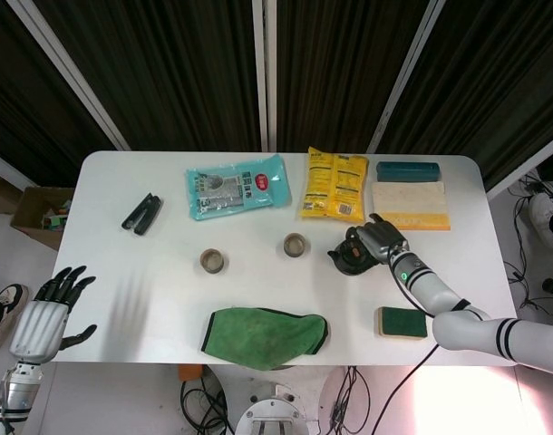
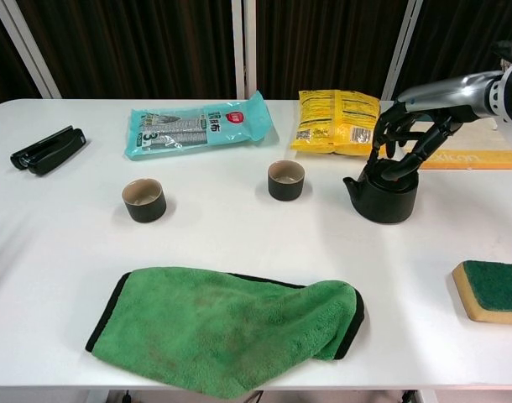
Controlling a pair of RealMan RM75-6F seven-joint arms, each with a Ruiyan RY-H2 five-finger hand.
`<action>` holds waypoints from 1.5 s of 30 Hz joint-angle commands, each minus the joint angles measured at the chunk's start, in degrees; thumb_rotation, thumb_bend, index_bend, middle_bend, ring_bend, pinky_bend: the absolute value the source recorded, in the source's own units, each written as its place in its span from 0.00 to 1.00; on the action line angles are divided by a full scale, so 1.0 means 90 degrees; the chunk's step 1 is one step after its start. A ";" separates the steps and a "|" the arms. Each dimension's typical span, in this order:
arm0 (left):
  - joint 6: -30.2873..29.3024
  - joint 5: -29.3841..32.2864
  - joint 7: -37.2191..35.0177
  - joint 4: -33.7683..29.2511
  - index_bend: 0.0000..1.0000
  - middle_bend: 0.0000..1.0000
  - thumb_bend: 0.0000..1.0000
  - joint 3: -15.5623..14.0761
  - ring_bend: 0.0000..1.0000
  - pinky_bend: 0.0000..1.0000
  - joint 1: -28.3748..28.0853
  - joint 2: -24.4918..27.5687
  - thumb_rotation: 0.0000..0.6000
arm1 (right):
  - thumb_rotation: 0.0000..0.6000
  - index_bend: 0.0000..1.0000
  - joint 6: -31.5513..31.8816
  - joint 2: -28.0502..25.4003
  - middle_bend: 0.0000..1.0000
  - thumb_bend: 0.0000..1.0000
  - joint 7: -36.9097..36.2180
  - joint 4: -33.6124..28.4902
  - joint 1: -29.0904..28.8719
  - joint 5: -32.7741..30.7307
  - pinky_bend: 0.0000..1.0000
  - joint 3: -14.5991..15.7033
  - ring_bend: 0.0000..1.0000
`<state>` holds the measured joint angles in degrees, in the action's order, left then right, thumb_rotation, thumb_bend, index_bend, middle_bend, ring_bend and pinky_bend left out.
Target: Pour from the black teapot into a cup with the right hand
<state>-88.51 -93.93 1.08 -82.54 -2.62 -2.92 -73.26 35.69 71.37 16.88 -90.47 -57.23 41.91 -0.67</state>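
The black teapot (image 2: 382, 198) (image 1: 346, 261) stands on the white table (image 2: 239, 235), spout pointing left toward the nearer cup (image 2: 286, 180) (image 1: 295, 245). My right hand (image 2: 411, 137) (image 1: 377, 243) sits over the pot's top with its fingers closing in on the lid's knob, still partly open. The pot's base still rests on the table. A second cup (image 2: 143, 200) (image 1: 212, 261) stands further left. My left hand (image 1: 45, 315) hangs open beyond the table's front left corner, holding nothing, and shows only in the head view.
A green cloth (image 2: 231, 327) lies at the front middle and a sponge (image 2: 491, 290) at the front right. Behind the pot are a yellow bag (image 2: 336, 120), a teal packet (image 2: 197, 126), and a beige cloth (image 1: 410, 204). A black tool (image 2: 48, 149) lies far left.
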 commanded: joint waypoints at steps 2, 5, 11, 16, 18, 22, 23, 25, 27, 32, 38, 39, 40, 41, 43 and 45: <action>0.0001 0.0007 -0.0014 0.0007 0.20 0.09 0.13 0.0001 0.07 0.22 0.0001 0.0000 1.00 | 0.56 0.36 0.0003 -0.0027 0.38 0.09 0.0028 -0.0034 -0.0038 -0.0043 0.10 0.0024 0.29; 0.0014 0.0007 -0.0022 0.0017 0.20 0.09 0.13 -0.0001 0.07 0.22 -0.0005 -0.0008 1.00 | 0.56 0.37 -0.0007 -0.0027 0.40 0.09 0.0056 -0.0048 -0.0078 -0.0104 0.13 0.0054 0.30; 0.0000 0.0007 -0.0033 0.0033 0.20 0.09 0.13 -0.0001 0.07 0.22 0.0002 -0.0011 1.00 | 0.56 0.39 -0.0100 0.0011 0.41 0.10 -0.0039 -0.0035 -0.0131 -0.0228 0.15 0.0050 0.31; 0.0001 0.0016 -0.0048 0.0046 0.20 0.09 0.13 -0.0003 0.07 0.22 0.0007 -0.0008 1.00 | 0.56 0.40 -0.0180 0.0000 0.42 0.12 -0.0116 -0.0009 -0.0157 -0.0228 0.16 0.0067 0.33; 0.0006 0.0019 -0.0054 0.0051 0.20 0.09 0.13 -0.0003 0.07 0.22 0.0006 -0.0011 1.00 | 0.56 0.41 -0.0208 0.0001 0.43 0.12 -0.0141 -0.0006 -0.0168 -0.0239 0.18 0.0077 0.33; 0.0007 0.0015 -0.0067 0.0067 0.20 0.09 0.13 -0.0006 0.07 0.22 0.0005 -0.0023 1.00 | 0.56 0.42 -0.0261 0.0010 0.44 0.13 -0.0199 0.0017 -0.0193 -0.0270 0.23 0.0092 0.37; 0.0007 0.0016 -0.0069 0.0073 0.20 0.09 0.13 -0.0007 0.07 0.22 0.0006 -0.0026 1.00 | 0.56 0.42 -0.0286 0.0004 0.44 0.13 -0.0227 0.0017 -0.0202 -0.0280 0.23 0.0089 0.38; 0.0013 0.0015 -0.0074 0.0084 0.20 0.09 0.13 -0.0012 0.07 0.22 0.0006 -0.0028 1.00 | 0.56 0.42 -0.0344 -0.0009 0.44 0.13 -0.0277 0.0013 -0.0219 -0.0292 0.23 0.0090 0.38; 0.0017 0.0016 -0.0081 0.0093 0.20 0.09 0.13 -0.0016 0.07 0.22 0.0007 -0.0031 1.00 | 0.56 0.43 -0.0398 -0.0018 0.45 0.13 -0.0323 0.0013 -0.0236 -0.0307 0.24 0.0090 0.39; 0.0001 0.0019 -0.0111 0.0127 0.20 0.09 0.13 -0.0016 0.07 0.22 0.0016 -0.0042 1.00 | 0.56 0.47 -0.0457 -0.0003 0.48 0.13 -0.0384 0.0046 -0.0287 -0.0327 0.26 0.0119 0.43; -0.0003 0.0021 -0.0141 0.0171 0.21 0.09 0.13 -0.0015 0.07 0.23 0.0018 -0.0063 1.00 | 0.56 0.53 -0.0456 0.0000 0.54 0.13 -0.0438 0.0042 -0.0336 -0.0352 0.30 0.0141 0.47; 0.0002 0.0018 -0.0143 0.0175 0.21 0.09 0.13 -0.0016 0.07 0.23 0.0016 -0.0066 1.00 | 0.56 0.54 -0.0473 0.0003 0.55 0.13 -0.0453 0.0049 -0.0347 -0.0368 0.30 0.0143 0.48; 0.0005 0.0016 -0.0144 0.0178 0.21 0.09 0.13 -0.0018 0.07 0.23 0.0014 -0.0069 1.00 | 0.56 0.55 -0.0491 0.0006 0.55 0.13 -0.0470 0.0057 -0.0356 -0.0382 0.31 0.0145 0.49; 0.0007 0.0015 -0.0143 0.0182 0.21 0.09 0.13 -0.0020 0.07 0.23 0.0014 -0.0072 1.00 | 0.56 0.56 -0.0515 0.0011 0.56 0.13 -0.0496 0.0070 -0.0366 -0.0397 0.32 0.0147 0.50; 0.0004 0.0015 -0.0146 0.0187 0.21 0.09 0.13 -0.0019 0.07 0.23 0.0015 -0.0073 1.00 | 0.56 0.58 -0.0560 0.0013 0.58 0.13 -0.0538 0.0085 -0.0380 -0.0415 0.33 0.0151 0.51; 0.0000 0.0018 -0.0150 0.0190 0.21 0.09 0.13 -0.0017 0.07 0.23 0.0017 -0.0072 1.00 | 0.56 0.60 -0.0609 0.0010 0.60 0.13 -0.0575 0.0107 -0.0401 -0.0431 0.35 0.0162 0.53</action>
<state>-88.52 -93.76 -0.28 -80.83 -2.77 -2.77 -73.90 30.28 71.46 11.75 -89.57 -60.78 38.08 0.75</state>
